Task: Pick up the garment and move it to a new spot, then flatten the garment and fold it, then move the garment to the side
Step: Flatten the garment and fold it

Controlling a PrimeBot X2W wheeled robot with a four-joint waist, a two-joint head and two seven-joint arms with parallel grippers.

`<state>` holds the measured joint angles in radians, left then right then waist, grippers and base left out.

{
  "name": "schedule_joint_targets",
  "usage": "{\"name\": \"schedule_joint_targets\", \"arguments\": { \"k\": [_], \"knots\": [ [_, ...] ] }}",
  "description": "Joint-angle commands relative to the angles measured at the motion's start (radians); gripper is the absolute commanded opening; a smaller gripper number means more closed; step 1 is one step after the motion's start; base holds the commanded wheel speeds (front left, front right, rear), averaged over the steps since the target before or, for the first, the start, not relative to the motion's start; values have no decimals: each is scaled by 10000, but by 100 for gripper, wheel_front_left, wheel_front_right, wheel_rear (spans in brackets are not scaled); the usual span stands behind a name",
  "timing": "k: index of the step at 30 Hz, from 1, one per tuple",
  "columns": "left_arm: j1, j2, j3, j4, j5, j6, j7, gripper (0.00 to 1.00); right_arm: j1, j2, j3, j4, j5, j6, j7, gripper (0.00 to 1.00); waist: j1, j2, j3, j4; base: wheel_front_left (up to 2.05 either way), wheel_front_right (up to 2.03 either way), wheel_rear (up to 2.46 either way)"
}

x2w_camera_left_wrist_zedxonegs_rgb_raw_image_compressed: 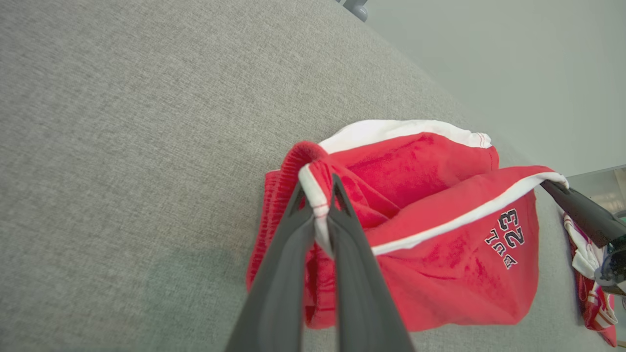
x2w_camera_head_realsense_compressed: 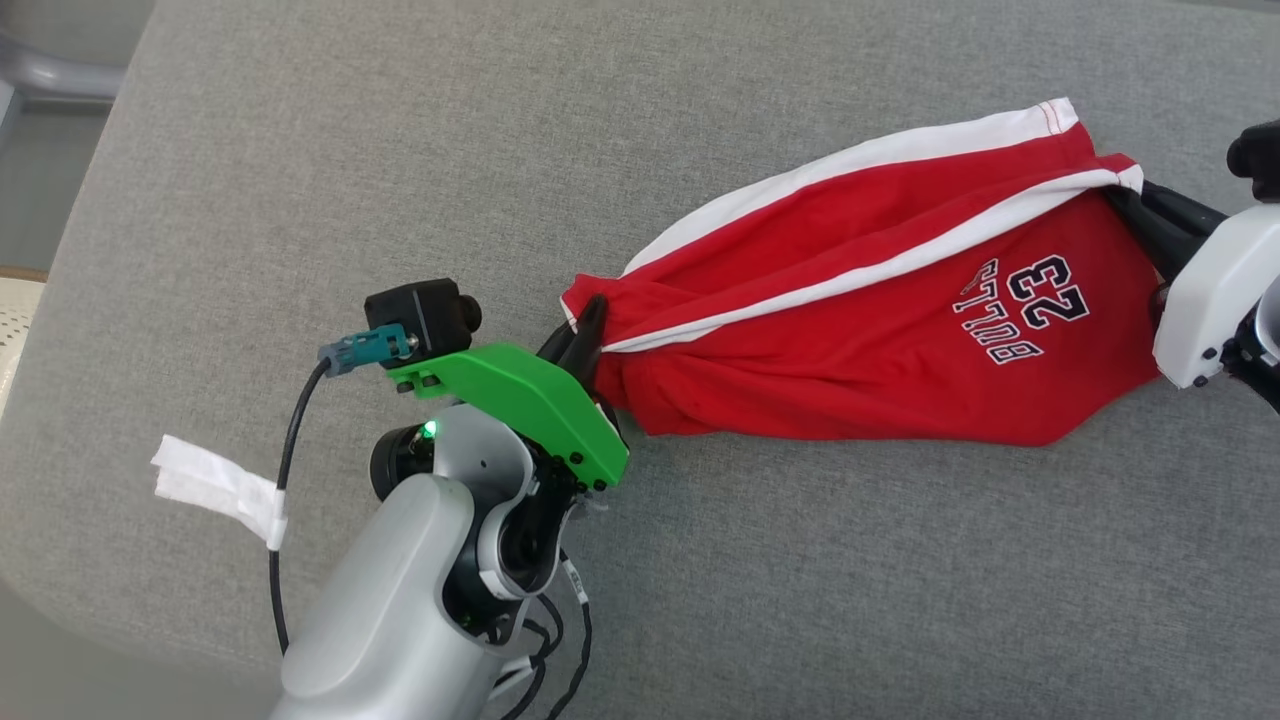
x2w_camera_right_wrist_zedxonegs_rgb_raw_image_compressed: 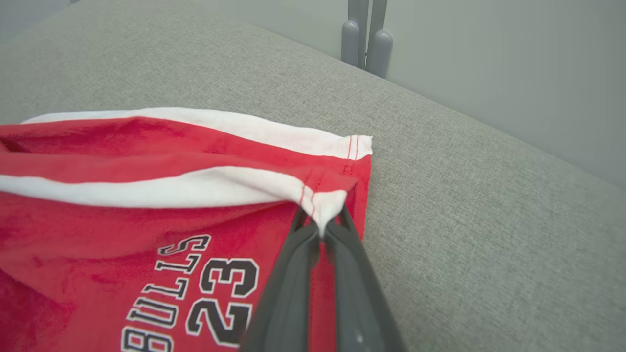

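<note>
Grey padded surface (x2w_camera_head_realsense_compressed: pixel 300 200) carries the red shorts (x2w_camera_head_realsense_compressed: pixel 850 340), stretched between my grippers. The left gripper (x2w_camera_head_realsense_compressed: pixel 592 312) is clamped on the waistband and the right gripper (x2w_camera_head_realsense_compressed: pixel 1122 198) is pinched on a hem corner, so I can spread them flat.

Reads "BULLS" above "23" on the red garment (x2w_camera_head_realsense_compressed: pixel 800 380) — black block characters outlined in white. Appears sideways in the head view, tilted but legible in the right wrist view — partly creased in the left wrist view.
</note>
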<state>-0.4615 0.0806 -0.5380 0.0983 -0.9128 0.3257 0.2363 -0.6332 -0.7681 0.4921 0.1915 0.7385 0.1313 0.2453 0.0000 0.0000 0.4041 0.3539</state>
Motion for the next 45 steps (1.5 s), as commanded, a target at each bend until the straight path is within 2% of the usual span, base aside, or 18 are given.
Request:
{"name": "schedule_joint_targets", "arguments": {
  "k": [1, 9, 10, 11, 21, 30, 33, 34, 35, 36, 45],
  "knots": [
    [-271, -25, 13, 88, 11, 9, 31, 0, -266, -62, 110, 137, 97, -10, -10, 0, 0, 0, 165, 160, 0, 0, 0],
    [-759, -95, 87, 405, -122, 97, 117, 0, -1281, -26, 821, 855, 270, -10, -324, 0, 0, 0, 348, 204, 0, 0, 0],
    [-803, -98, 68, 438, -118, 106, 149, 34, -1363, -23, 903, 915, 297, -10, -319, 0, 0, 0, 375, 209, 0, 0, 0],
    [-840, -102, 52, 462, -112, 108, 157, 100, -1454, -21, 972, 981, 298, -10, -357, 0, 0, 0, 400, 216, 0, 0, 0],
    [-786, -167, 464, 413, -332, 254, -492, 100, -2163, 67, 1624, 1842, 409, -12, -935, 0, 0, 0, 575, 430, 0, 0, 0],
    [-1112, -210, 486, 597, -136, 180, -1110, 100, -2731, 103, 1912, 2485, 548, -10, -904, 0, 0, 0, 658, 570, 0, 0, 0],
    [-1210, -70, 358, 673, 181, 157, -1310, 100, -2866, 142, 2033, 2569, 602, -10, -775, 0, 0, 0, 634, 536, 0, 0, 0],
    [-1212, -3, 319, 680, 310, 122, -1426, 100, -2904, 138, 2056, 2600, 608, -10, -744, 23, 0, 0, 608, 522, 0, 0, 0],
    [-1199, 61, 267, 688, 407, 107, -1518, 100, -2939, 120, 2065, 2619, 552, -10, -769, 59, 0, 0, 579, 514, 0, 0, 0],
    [-1169, 157, 187, 677, 589, 98, -1663, 100, -2955, 91, 2043, 2746, 445, -12, -718, 100, 0, 0, 534, 500, 0, 0, 0],
    [64, 784, 10, 97, 1555, 171, -3154, 100, -2545, 7, 1978, 2354, 682, -10, -145, 100, 0, 0, -114, 203, 0, 0, 0]
  ]
}}
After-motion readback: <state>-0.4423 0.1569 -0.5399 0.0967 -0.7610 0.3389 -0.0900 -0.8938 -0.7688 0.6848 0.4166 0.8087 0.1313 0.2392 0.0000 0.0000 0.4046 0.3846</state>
